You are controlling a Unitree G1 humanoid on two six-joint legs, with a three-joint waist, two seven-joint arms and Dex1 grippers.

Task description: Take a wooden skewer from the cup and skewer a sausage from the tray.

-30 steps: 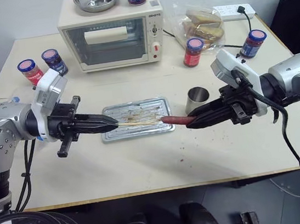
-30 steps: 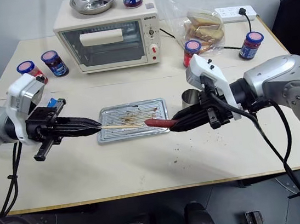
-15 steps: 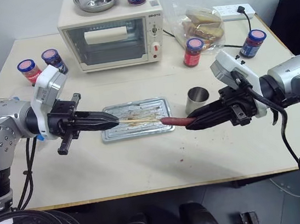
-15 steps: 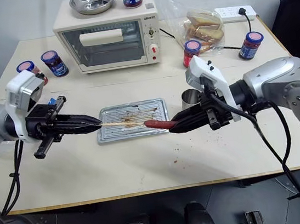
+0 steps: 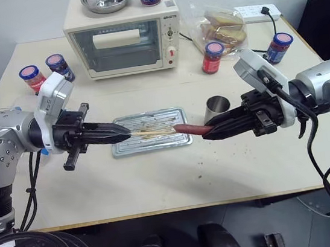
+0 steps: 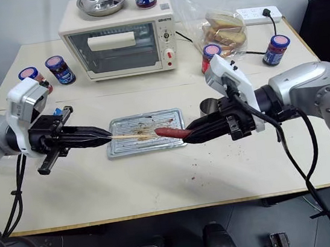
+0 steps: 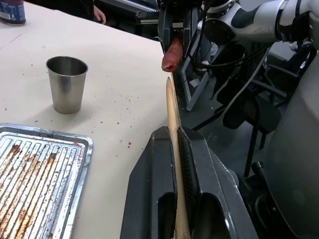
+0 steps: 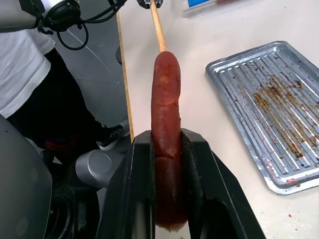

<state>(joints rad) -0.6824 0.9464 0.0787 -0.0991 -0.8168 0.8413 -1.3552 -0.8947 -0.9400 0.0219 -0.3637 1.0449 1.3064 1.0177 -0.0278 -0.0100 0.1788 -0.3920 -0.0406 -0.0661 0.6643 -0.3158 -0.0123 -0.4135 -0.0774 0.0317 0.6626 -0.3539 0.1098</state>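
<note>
Two black grippers face each other above my pale wooden table [image 5: 160, 179]: the left gripper [image 5: 124, 133] is clamped on the thin wooden skewer [image 5: 154, 134], and the right gripper [image 5: 210, 132] is clenched around the smooth, reddish-brown sausage [image 5: 185, 129], whose rounded end sits at the skewer's point. Under them I see the flat ribbed metal tray [image 5: 176, 116], streaked with brown grease, with the shiny cylindrical steel cup [image 5: 216, 109] just beside its right end. Farther back stand a boxy cream toaster oven [image 5: 123, 37] and lidded jars [image 5: 212, 57].
</note>
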